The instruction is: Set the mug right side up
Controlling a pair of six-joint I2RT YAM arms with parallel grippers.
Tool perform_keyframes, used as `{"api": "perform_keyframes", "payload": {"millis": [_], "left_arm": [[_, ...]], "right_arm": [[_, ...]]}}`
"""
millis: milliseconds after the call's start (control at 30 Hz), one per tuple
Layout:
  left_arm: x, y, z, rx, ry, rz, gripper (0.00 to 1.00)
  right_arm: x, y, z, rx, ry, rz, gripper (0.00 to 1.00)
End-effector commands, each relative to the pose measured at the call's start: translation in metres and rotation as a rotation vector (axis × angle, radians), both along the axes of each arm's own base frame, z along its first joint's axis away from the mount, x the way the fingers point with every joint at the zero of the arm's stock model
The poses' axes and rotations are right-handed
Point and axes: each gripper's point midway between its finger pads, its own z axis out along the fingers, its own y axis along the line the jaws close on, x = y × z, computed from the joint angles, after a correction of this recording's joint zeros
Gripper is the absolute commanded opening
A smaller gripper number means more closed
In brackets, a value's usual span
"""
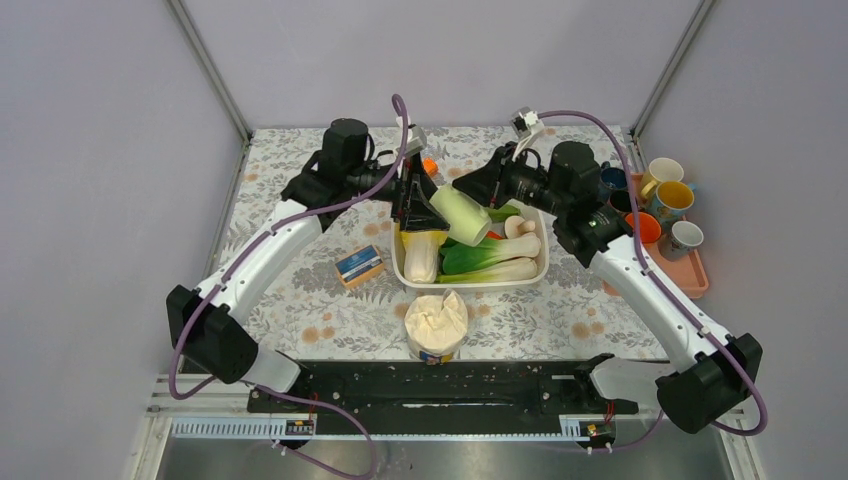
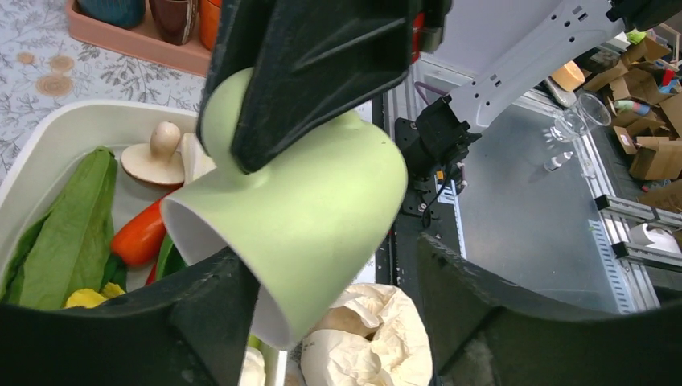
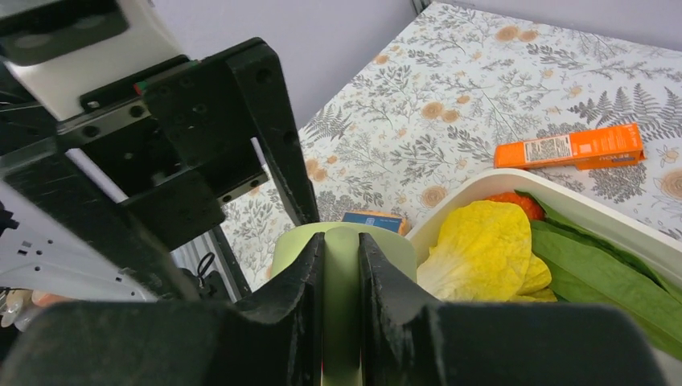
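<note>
A light green mug (image 1: 460,213) hangs tilted in the air over the white tub (image 1: 470,284), its white inside showing at the mouth. My right gripper (image 1: 478,188) is shut on the mug's handle; in the right wrist view the two fingers pinch the green handle strip (image 3: 342,273). My left gripper (image 1: 415,203) is open, its fingers (image 2: 201,322) standing either side of the mug (image 2: 314,209) near its rim, the mouth pointing down towards the left finger. The right gripper's black finger (image 2: 322,72) covers the mug's top.
The tub holds a leek, bok choy, mushrooms, a red pepper and yellow leaves (image 3: 482,249). A cup stuffed with cream paper (image 1: 436,325) stands in front of it. A small blue-orange box (image 1: 359,265) lies left. An orange tray (image 1: 690,278) with several mugs is far right. An orange packet (image 3: 571,146) lies behind.
</note>
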Motion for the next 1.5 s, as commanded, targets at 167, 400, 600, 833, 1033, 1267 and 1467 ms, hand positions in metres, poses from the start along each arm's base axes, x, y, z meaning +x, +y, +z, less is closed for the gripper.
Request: {"api": "perform_keyframes", "payload": {"millis": [167,400,600,833,1033,1267,1467], "left_arm": [[-0.021,-0.002,0.027,-0.107,-0.022,-0.146,0.36],[-0.016,-0.002,0.021,-0.088,-0.016,-0.120,0.00],[0.009,0.010,-0.012,0.057,-0.174,0.023,0.00],[0.021,0.034,-0.064,0.260,-0.380,0.035,0.00],[-0.006,0.070,-0.115,0.612,-0.663,-0.256,0.00],[-0.033,0.091,-0.120,0.708,-0.865,-0.492,0.00],[-0.048,0.098,-0.113,0.716,-0.879,-0.579,0.00]], "right_arm": [[-0.007,0.007,0.081,0.179,-0.187,0.028,0.00],[-0.004,0.013,0.072,0.172,-0.162,0.042,0.00],[0.002,0.005,0.028,0.003,-0.094,-0.001,0.64],[0.006,-0.008,0.015,-0.047,-0.037,-0.078,0.99],[0.031,-0.046,0.004,-0.183,0.098,-0.347,0.99],[0.024,-0.009,-0.038,-0.483,0.270,-0.189,0.99],[-0.010,0.036,-0.066,-0.639,0.380,0.064,0.96]]}}
